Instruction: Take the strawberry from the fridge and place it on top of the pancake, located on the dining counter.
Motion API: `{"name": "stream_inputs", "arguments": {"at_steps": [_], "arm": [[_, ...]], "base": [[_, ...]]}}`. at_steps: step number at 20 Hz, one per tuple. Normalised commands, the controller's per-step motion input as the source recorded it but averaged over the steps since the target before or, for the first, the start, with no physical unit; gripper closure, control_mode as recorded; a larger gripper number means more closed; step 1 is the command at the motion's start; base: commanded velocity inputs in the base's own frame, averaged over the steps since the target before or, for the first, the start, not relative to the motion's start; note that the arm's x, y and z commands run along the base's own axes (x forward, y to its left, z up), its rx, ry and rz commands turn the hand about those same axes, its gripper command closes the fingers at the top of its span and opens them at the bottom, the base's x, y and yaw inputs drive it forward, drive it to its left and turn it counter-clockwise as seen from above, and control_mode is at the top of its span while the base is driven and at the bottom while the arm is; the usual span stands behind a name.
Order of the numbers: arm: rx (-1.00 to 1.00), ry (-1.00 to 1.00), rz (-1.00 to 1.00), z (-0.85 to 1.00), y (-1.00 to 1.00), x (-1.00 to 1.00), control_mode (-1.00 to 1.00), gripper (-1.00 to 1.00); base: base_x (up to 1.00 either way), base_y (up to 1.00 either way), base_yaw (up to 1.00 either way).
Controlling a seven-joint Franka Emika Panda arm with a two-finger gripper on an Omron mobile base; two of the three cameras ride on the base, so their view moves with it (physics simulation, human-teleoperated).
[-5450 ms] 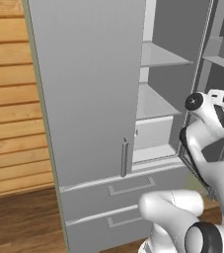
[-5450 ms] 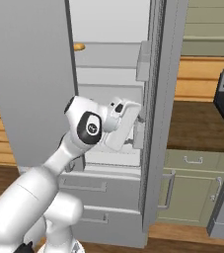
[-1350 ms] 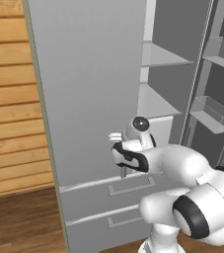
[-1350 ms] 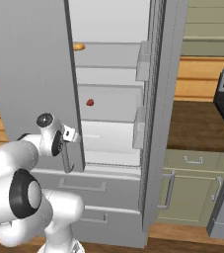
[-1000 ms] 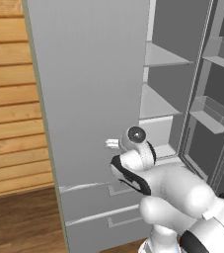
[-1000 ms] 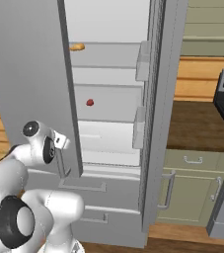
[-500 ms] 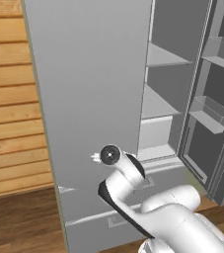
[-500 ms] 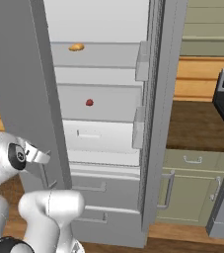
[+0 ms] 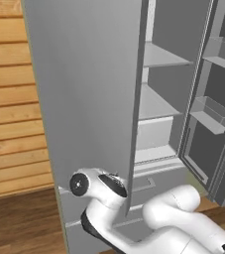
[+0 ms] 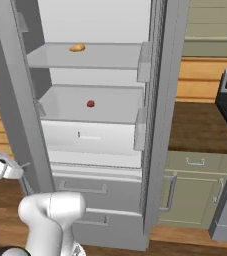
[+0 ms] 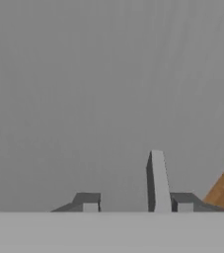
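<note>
While the fridge (image 10: 161, 105) stood with both doors open, the strawberry (image 10: 90, 104) lay on the middle shelf (image 10: 110, 114), left of centre in the right base view, just above a white drawer (image 10: 92, 138). One shelf higher, in the upper left of that frame, sat an orange-yellow lumpy food item (image 10: 77, 48), well apart from the fruit. At the bottom of the hand view the gripper (image 11: 134, 203) faced the plain grey door panel (image 11: 108, 89), with the pale handle bar (image 11: 158, 180) rising between its tips, right beside the right-hand fingertip (image 11: 183, 202) and apart from the other. Whether the claw was clamped on that bar or loose around it I could not tell
</note>
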Motion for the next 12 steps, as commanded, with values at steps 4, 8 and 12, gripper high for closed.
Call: {"name": "stream_inputs", "arguments": {"at_steps": [4, 8, 12], "arm": [[-0.09, 0.0, -0.19, 0.01, 0.57, -0.21, -1.0, -1.0], [-0.12, 0.0, -0.17, 0.1, 0.55, -0.23, -1.0, -1.0], [-0.01, 0.09, -0.06, 0.42, 0.0, -0.04, -1.0, -1.0]], "base": [[0.0, 0.0, 0.0], [0.0, 0.0, 0.0], [0.0, 0.0, 0.0]]}}
